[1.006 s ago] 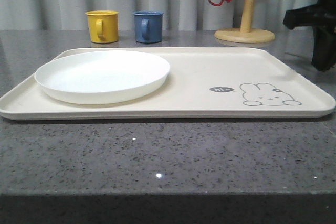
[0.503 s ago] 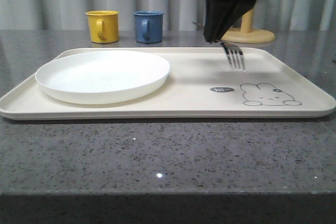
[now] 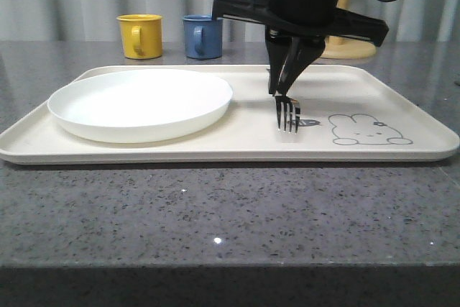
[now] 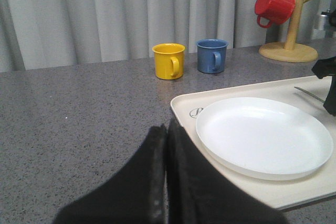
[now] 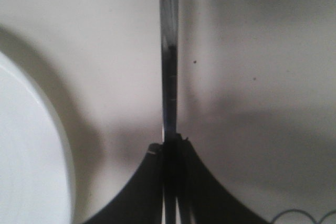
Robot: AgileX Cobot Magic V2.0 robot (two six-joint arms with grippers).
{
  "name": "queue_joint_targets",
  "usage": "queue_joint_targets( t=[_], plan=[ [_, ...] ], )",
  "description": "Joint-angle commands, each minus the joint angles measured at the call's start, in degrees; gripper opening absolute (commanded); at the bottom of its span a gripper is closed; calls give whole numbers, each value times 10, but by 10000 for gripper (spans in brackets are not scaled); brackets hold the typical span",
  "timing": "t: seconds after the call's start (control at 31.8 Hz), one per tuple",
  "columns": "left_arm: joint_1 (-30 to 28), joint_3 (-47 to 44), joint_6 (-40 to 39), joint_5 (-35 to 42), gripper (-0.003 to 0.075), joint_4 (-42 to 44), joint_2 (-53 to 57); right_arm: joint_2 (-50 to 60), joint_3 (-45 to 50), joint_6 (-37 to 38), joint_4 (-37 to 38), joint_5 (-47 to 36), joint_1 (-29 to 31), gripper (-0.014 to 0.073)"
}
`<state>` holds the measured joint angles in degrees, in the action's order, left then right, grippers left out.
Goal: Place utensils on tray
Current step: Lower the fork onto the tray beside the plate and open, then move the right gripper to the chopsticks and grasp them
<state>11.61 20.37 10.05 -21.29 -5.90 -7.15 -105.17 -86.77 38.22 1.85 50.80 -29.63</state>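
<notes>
The tray [image 3: 402, 116] takes up most of the counter [image 3: 215, 213], cream and low-rimmed, with a rabbit drawing [image 3: 368, 129] near its right end; a white plate [image 3: 140, 102] sits on its left half, leaving the right half bare. Behind it stand a yellow mug [image 3: 139, 35] and a blue mug [image 3: 202, 36], and a red mug [image 4: 273, 7] hangs on a wooden stand [image 4: 290, 24].

The right gripper [image 3: 285, 85] hangs over the bare part of the tray, between plate and rabbit; its fingers are pinched tight on the fork [image 3: 287, 113], which points tines down, the tips just above or touching the tray surface, I cannot tell which. The right wrist view shows the handle [image 5: 168, 56] running straight out from the clamped tips, over the tray beside the plate rim.

The left gripper [image 4: 166, 171] idles over the counter left of the tray, fingers pressed together on nothing.

The fork looks light, stiff and slick; polished metal may pivot in a narrow pinch, so a hold on the flat of the handle near mid-length seems safest.
</notes>
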Motion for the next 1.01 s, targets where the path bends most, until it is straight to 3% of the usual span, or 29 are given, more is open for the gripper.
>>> queue_joint_targets(
  t=[0.0,0.38,0.5,0.63,0.79,0.97],
  plan=[
    [-1,17,-5,47,-18,-7,-7,19,-21,1,12,-20,1,-44],
    [-1,17,-5,47,-18,-7,-7,25,-24,1,8,4,6,307],
    [-1,17,-5,47,-18,-7,-7,48,-50,-5,11,43,33,339],
    [-1,17,-5,47,-18,-7,-7,85,-63,-92,11,75,83,338],
    [-1,17,-5,47,-18,-7,-7,120,-48,-200,19,135,192,338],
    [-1,17,-5,47,-18,-7,-7,157,38,-286,16,112,314,338]
  ],
)
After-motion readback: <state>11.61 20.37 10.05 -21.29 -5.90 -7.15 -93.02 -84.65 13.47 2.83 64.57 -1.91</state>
